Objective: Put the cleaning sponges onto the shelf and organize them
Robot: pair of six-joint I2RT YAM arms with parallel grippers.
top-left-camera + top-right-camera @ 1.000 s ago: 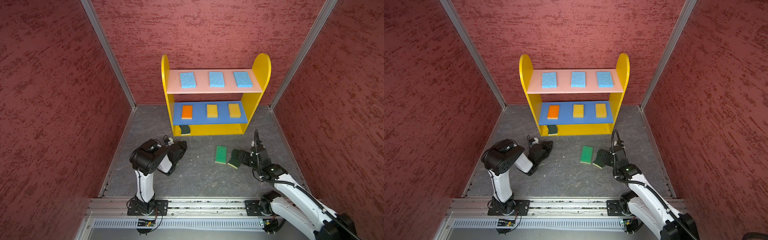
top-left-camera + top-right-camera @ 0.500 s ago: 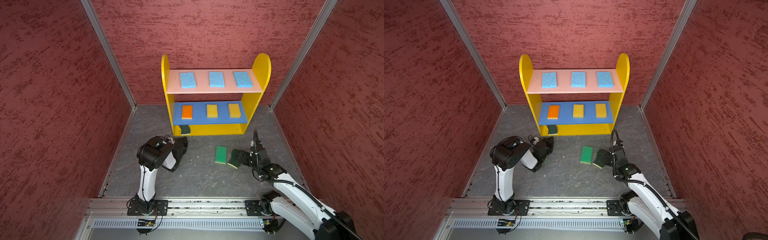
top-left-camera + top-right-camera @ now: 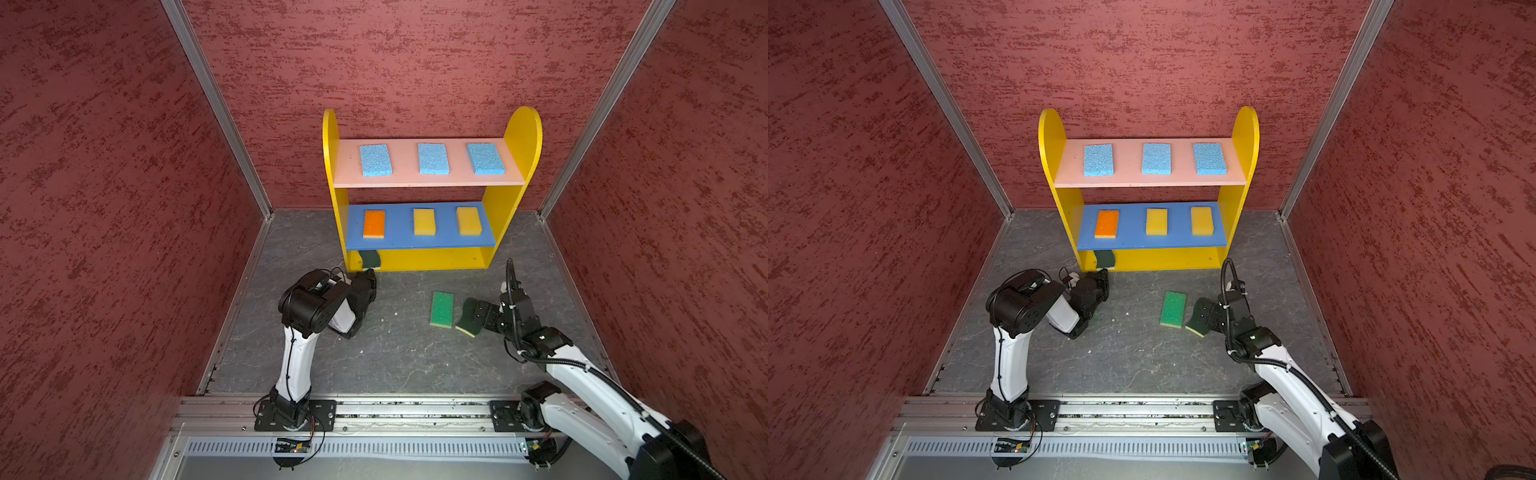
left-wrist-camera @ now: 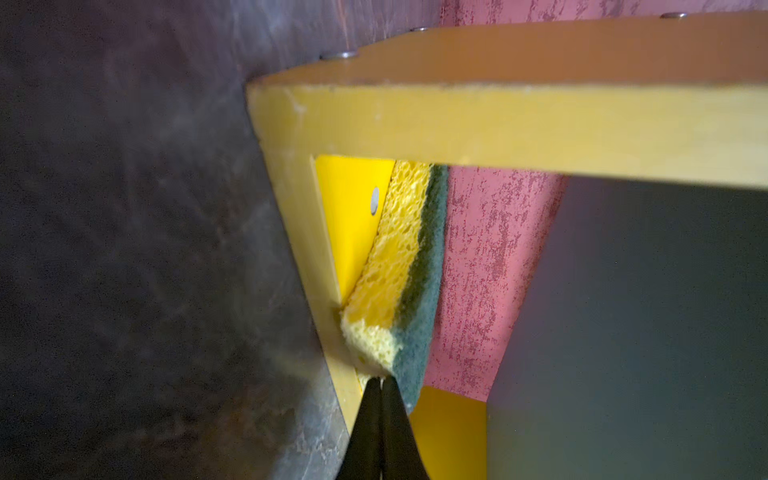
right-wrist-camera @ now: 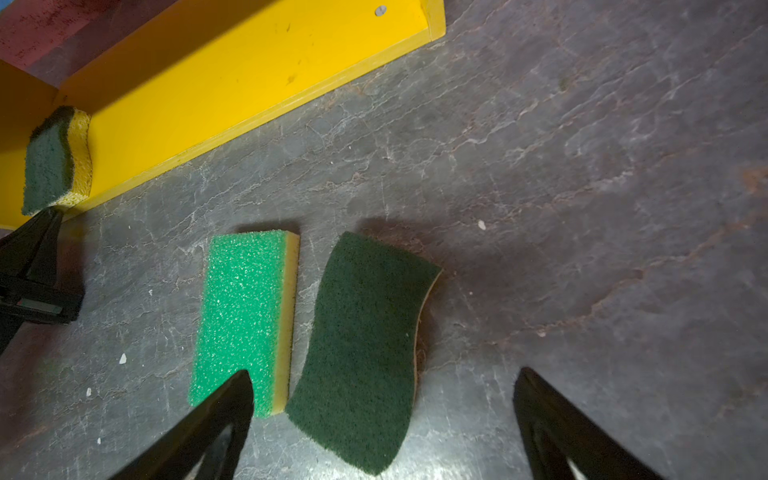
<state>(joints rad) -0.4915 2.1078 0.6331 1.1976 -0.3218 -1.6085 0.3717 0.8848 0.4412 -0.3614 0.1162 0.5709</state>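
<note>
The left gripper [image 4: 380, 384], jaws pressed together, touches the near corner of the shelved dark green sponge [image 4: 419, 270] just ahead of it on the bottom board of the shelf [image 4: 498, 120] — push gently, straight in. The right gripper [image 5: 384, 374], jaws wide apart, hovers over the loose dark green sponge [image 5: 365, 340]. The bright green sponge [image 5: 245, 307] lies under one finger — centre first.
</note>
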